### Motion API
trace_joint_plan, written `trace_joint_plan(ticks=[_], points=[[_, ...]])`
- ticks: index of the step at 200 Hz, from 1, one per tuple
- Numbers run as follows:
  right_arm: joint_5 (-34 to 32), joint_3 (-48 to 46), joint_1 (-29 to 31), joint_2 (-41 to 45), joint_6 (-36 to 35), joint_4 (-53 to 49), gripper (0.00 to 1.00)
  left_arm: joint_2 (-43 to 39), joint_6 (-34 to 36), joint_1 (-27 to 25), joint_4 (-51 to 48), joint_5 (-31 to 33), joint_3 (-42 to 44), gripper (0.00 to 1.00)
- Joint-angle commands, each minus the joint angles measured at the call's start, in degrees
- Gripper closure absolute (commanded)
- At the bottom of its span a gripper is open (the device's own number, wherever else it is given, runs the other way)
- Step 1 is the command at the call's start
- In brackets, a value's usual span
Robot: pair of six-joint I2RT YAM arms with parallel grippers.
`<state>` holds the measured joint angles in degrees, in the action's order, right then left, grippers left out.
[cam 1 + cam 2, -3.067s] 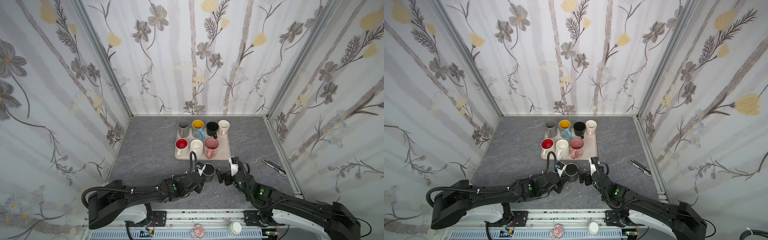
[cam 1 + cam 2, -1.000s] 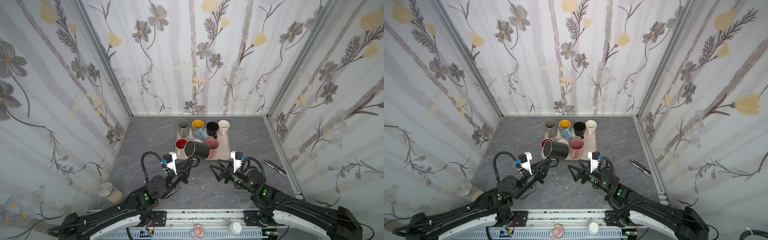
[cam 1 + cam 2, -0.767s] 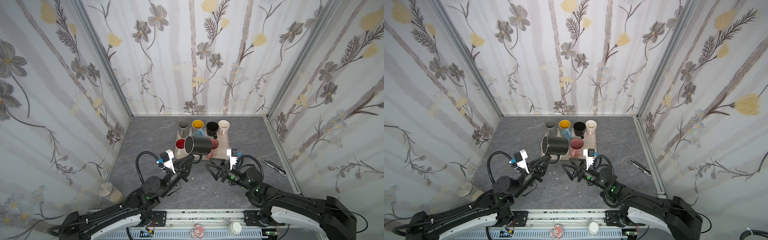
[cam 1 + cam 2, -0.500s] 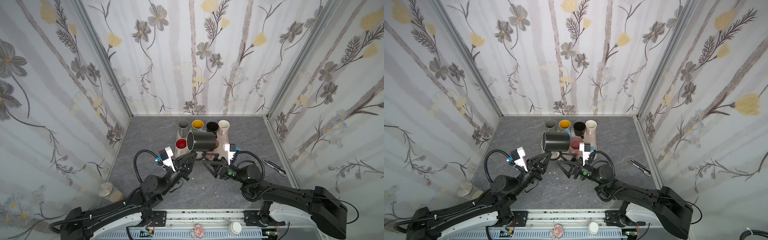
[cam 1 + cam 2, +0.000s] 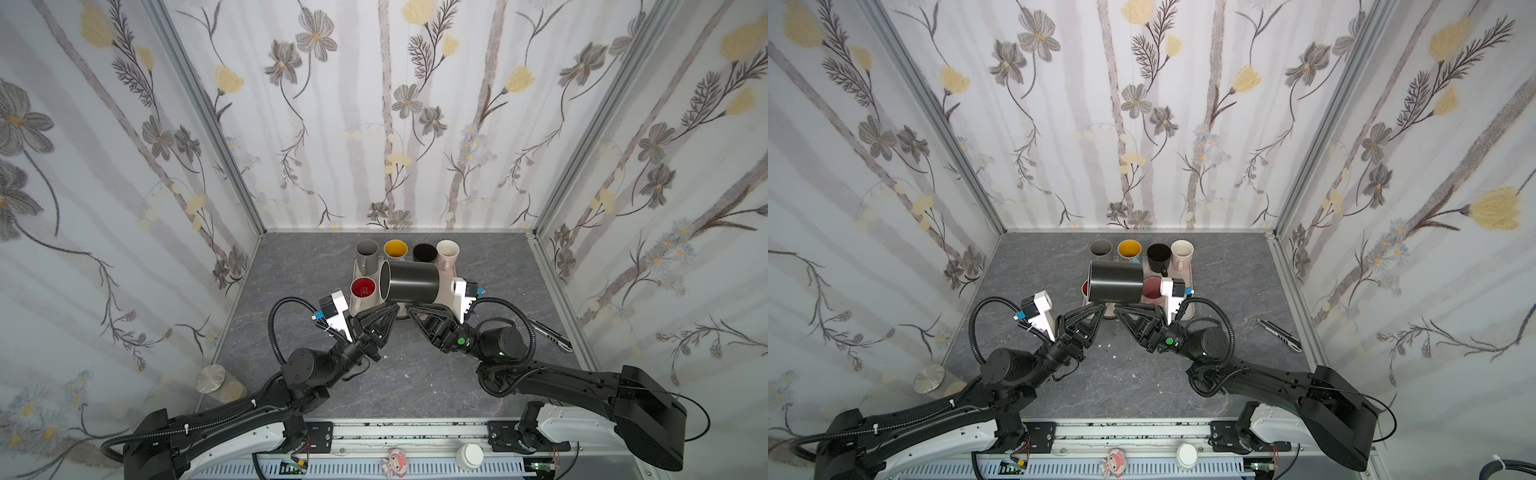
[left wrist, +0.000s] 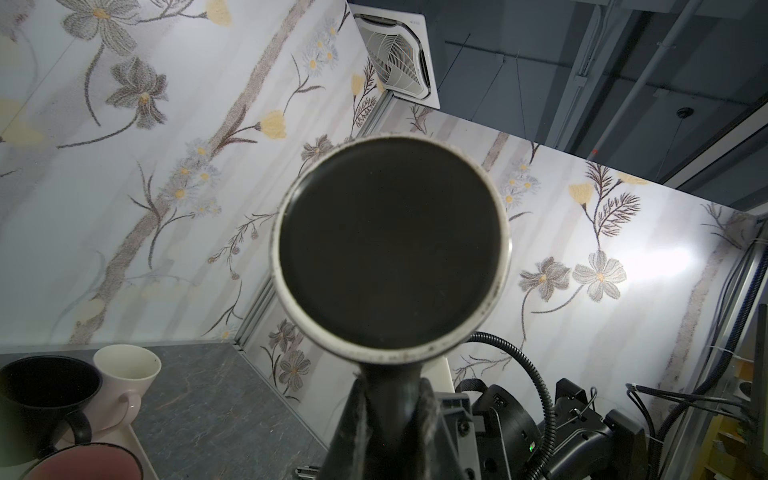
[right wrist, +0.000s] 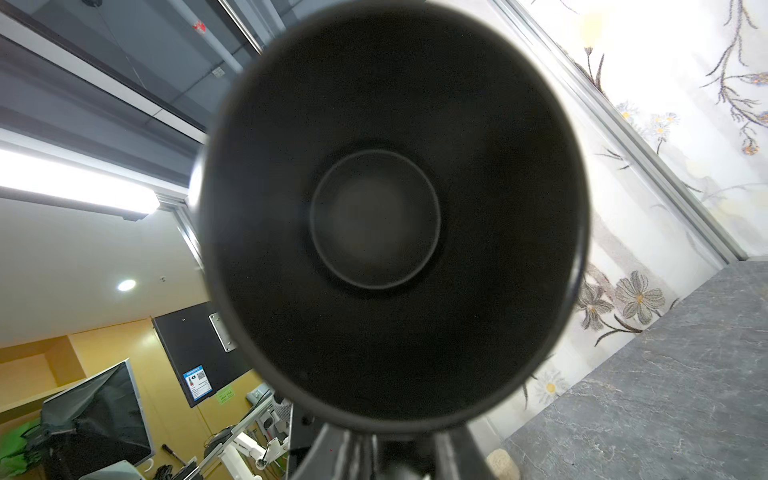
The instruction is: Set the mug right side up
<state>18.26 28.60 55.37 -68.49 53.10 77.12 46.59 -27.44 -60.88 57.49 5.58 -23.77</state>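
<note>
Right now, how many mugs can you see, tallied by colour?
Black mugs: 2 (held mug, back-row mug)
Grey mug: 1
Yellow-inside mug: 1
Cream mug: 1
Red-inside mug: 1
Pink mug: 1
Total: 7 in view; the held mug may hide another.

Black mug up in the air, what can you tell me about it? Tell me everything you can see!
The black mug is a plain, smooth cylinder, ceramic by its look. It lies on its side in the air above the grey table, between both arms. Its base, ringed in bare white, faces the left arm; its dark, empty mouth faces the right. Its handle hangs underneath, pinched by the left fingers; the right fingers are shut there too.
</note>
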Motion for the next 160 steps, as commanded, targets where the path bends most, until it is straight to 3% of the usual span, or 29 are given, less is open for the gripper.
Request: trace_joint_plan(ticks=[1,14,27,36,63,114,160], points=[[1.0,0.2,0.18,1.68,-0.6,1.02,1.0,0.35,-1.41,0.13,2.62,1.99,-0.66,1.0],[-0.82,-0.26,0.09,3.8,-2.01,-2.52,1.0,-0.01,-2.2,0.11,1.23,3.02,-0.66,1.0],[-2.92,-0.48,-0.13,6.56,-4.06,-8.79,1.0,-0.56,-2.41,0.11,-0.54,3.67,-0.68,0.59],[-4.76,-0.31,-0.27,8.81,-5.77,-14.77,1.0,-1.06,-2.78,0.14,-1.97,4.29,-0.65,0.37],[-11.09,0.05,-1.7,15.98,-10.73,-32.92,1.0,-3.64,-2.52,0.15,-6.22,7.03,0.09,0.01],[-23.69,4.28,-7.26,25.51,-16.04,-70.69,1.0,-9.67,-0.43,0.13,-13.96,13.63,2.84,0.0],[-35.7,9.91,-13.56,22.67,-21.8,-91.62,1.0,-13.01,0.54,0.13,-17.8,18.07,5.05,0.0]])
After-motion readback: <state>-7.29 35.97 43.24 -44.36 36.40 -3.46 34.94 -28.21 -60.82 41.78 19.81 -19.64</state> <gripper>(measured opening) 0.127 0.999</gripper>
